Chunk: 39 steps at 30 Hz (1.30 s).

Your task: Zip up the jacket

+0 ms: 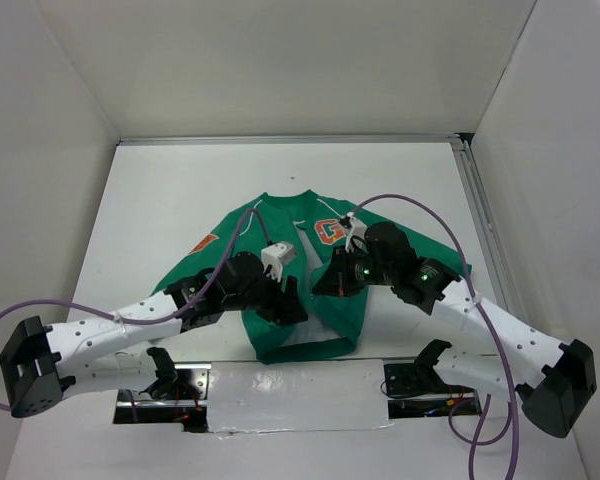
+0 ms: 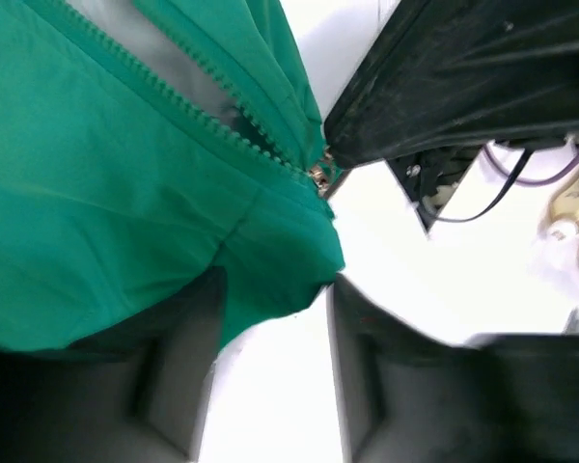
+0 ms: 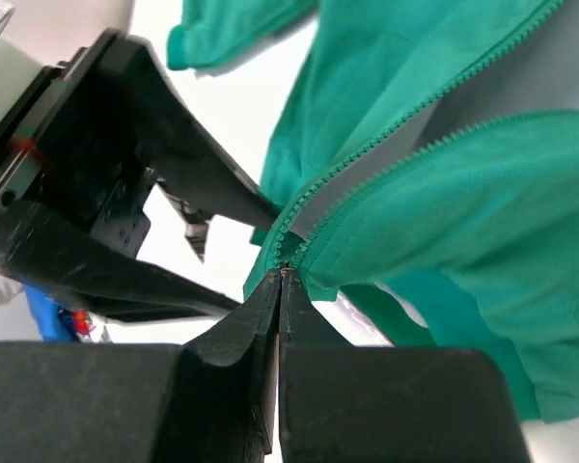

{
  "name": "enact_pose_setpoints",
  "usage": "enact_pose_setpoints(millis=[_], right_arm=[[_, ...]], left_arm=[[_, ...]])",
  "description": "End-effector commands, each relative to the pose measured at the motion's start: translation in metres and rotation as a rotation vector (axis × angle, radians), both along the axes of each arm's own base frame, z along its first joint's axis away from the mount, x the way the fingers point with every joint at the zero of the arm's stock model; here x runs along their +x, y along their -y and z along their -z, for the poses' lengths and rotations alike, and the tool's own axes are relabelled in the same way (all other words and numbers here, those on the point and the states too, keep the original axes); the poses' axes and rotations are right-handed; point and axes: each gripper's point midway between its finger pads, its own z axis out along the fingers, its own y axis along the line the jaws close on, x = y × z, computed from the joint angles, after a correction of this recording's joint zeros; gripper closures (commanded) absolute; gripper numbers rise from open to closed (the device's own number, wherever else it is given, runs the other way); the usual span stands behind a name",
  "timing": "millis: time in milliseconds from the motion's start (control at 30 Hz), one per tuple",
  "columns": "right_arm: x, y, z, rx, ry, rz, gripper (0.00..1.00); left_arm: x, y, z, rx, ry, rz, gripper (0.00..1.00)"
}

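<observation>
I am pinching my right claw (image 3: 282, 280) closed on the small metal zipper slider (image 2: 318, 179) at the near hem of the green fabric jacket (image 1: 330, 322), which is lying mid white bench (image 1: 170, 190). My left claw (image 2: 275, 294) is gaping open around the hem. With nothing anchoring it, the fabric risks bunching and jamming the teeth.

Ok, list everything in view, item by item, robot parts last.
green fabric jacket: one, green with white lining, flat on the table, front unzipped
green-toothed zipper: one, green, jacket front, slider at the bottom hem
orange G patch: one, orange, chest
orange sleeve patch: one, orange, sleeve on the left arm's side
white table: one, white, under everything
purple cables: two, purple, one looping off each arm
left gripper: one, black, open at the hem
right gripper: one, black, shut on the zipper's bottom end
</observation>
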Motion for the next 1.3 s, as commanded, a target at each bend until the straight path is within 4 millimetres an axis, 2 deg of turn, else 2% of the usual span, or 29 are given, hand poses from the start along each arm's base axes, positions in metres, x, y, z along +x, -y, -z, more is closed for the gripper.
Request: enact_pose_setpoints(millis=[0, 33, 67, 200, 333, 400, 500, 567, 600, 667, 767, 900, 933, 967, 1100, 1200, 1267], right_arm=[[0.005, -0.012, -0.058, 0.131, 0.128, -0.038, 1.00], [0.008, -0.012, -0.063, 0.124, 0.139, -0.027, 1.00], [0.013, -0.009, -0.063, 0.104, 0.145, 0.002, 1.00], [0.021, -0.008, -0.058, 0.074, 0.108, 0.048, 1.00], [0.028, -0.006, -0.062, 0.101, 0.084, 0.111, 1.00], [0.029, -0.003, -0.068, 0.134, 0.069, 0.144, 1.00], [0.033, 0.003, -0.068, 0.144, 0.053, 0.187, 1.00], [0.034, 0.005, -0.068, 0.156, 0.038, 0.196, 1.00], [0.034, 0.006, -0.065, 0.153, 0.021, 0.211, 1.00], [0.035, 0.008, -0.060, 0.148, 0.004, 0.219, 1.00], [0.035, 0.007, -0.056, 0.175, -0.028, 0.216, 1.00], [0.036, 0.011, -0.042, 0.164, -0.070, 0.243, 1.00], [0.036, 0.012, -0.044, 0.176, -0.069, 0.251, 1.00], [0.037, 0.014, -0.042, 0.183, -0.068, 0.259, 1.00], [0.035, 0.019, -0.042, 0.195, -0.066, 0.273, 1.00], [0.032, 0.020, -0.040, 0.218, -0.071, 0.279, 1.00], [0.030, 0.020, -0.039, 0.236, -0.077, 0.280, 1.00]], left_arm=[[0.009, -0.003, -0.036, -0.026, 0.051, -0.045, 0.32], [0.007, -0.006, -0.043, -0.039, 0.056, -0.041, 0.24], [0.003, -0.007, -0.050, -0.054, 0.055, -0.031, 0.01], [-0.013, -0.012, -0.073, -0.136, 0.006, -0.022, 0.01], [-0.028, -0.008, -0.088, -0.216, -0.055, 0.014, 0.01], [-0.034, -0.006, -0.084, -0.243, -0.113, 0.010, 0.01], [-0.042, 0.008, -0.084, -0.322, -0.163, 0.062, 0.01], [-0.041, 0.019, -0.092, -0.388, -0.159, 0.091, 0.01], [-0.038, 0.024, -0.088, -0.386, -0.198, 0.071, 0.01], [-0.033, 0.033, -0.096, -0.414, -0.205, 0.060, 0.01], [-0.016, 0.044, -0.086, -0.409, -0.274, -0.057, 0.01], [0.004, 0.053, -0.084, -0.420, -0.341, -0.208, 0.01], [0.005, 0.055, -0.084, -0.425, -0.379, -0.243, 0.01], [0.008, 0.054, -0.075, -0.391, -0.408, -0.298, 0.01], [0.043, 0.041, -0.057, -0.392, -0.394, -0.593, 0.01], [0.057, 0.040, -0.055, -0.427, -0.424, -0.681, 0.02], [0.066, 0.039, -0.057, -0.446, -0.409, -0.725, 0.06]])
